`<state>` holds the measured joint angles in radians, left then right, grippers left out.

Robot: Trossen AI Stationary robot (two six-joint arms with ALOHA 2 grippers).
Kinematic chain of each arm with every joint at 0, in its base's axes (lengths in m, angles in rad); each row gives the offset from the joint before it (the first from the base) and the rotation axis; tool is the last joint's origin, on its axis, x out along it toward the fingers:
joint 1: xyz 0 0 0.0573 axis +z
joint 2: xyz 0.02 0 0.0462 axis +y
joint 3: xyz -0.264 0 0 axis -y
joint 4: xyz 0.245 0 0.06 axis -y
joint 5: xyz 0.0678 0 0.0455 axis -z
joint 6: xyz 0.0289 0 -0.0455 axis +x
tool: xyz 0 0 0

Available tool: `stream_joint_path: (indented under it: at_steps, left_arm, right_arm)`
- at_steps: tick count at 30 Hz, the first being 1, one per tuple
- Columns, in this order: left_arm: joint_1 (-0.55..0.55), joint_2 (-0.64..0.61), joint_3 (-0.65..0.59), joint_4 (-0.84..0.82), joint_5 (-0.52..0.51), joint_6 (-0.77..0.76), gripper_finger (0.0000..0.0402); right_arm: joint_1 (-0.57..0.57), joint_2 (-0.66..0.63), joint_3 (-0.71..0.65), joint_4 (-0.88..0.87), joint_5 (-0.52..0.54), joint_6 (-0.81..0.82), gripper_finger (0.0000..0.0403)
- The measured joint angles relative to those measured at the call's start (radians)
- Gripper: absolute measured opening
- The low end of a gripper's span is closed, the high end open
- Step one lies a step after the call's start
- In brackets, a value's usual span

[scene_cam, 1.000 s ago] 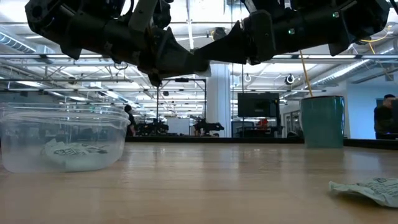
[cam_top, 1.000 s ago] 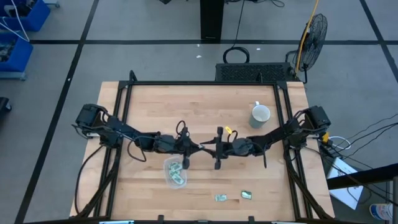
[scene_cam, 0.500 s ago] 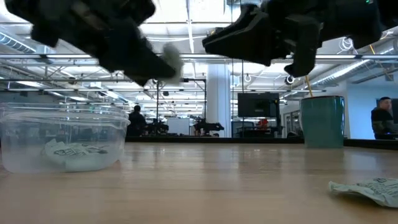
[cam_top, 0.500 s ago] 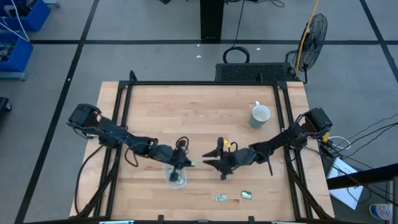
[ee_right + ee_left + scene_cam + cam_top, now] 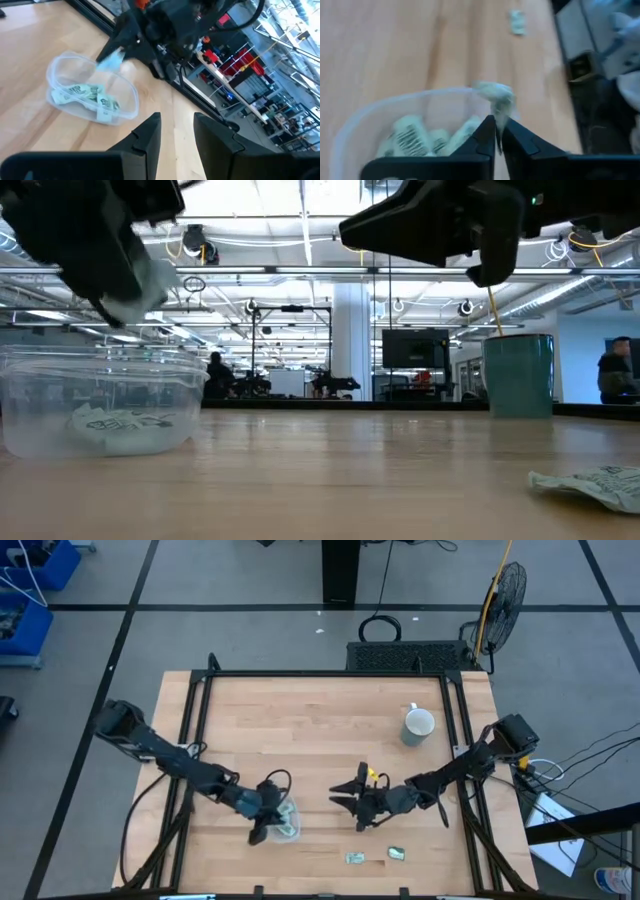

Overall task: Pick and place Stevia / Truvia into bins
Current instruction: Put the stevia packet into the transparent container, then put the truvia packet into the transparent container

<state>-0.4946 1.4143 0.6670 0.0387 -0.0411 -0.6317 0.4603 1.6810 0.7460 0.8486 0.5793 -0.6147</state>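
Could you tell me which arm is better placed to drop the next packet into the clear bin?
The left: its gripper is shut on a packet over the bin. The right gripper hangs open and empty beside it.

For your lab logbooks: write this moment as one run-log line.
left pincer: shut on pale green paper packet, above clear plastic container | right pincer: open, empty | two packets on table

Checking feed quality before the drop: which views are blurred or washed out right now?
Left wrist view: soft throughout, the packet smeared over the bin. Low view: left gripper motion-blurred, ceiling lights glaring behind. Right wrist view: reasonably sharp. High view: crisp, evenly lit.
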Motion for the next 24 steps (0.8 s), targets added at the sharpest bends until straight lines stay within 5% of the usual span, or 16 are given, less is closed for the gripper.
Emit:
stream_joint_path:
  at_steps: [11,18,24]
  left_arm:
    - [0.038,0.053,0.0,0.043,0.019,-0.057,0.0103]
    - [0.077,0.037,0.0,0.345,0.013,0.228,0.0106]
    - [0.125,0.037,0.0,0.442,0.008,0.452,0.0106]
  right_arm:
    - [0.0,0.0,0.0,-0.015,0.0,0.004,0.011]
    - [0.029,-0.032,0.0,-0.071,-0.003,0.053,0.011]
    - [0.126,-0.196,0.008,-0.459,-0.06,0.363,0.011]
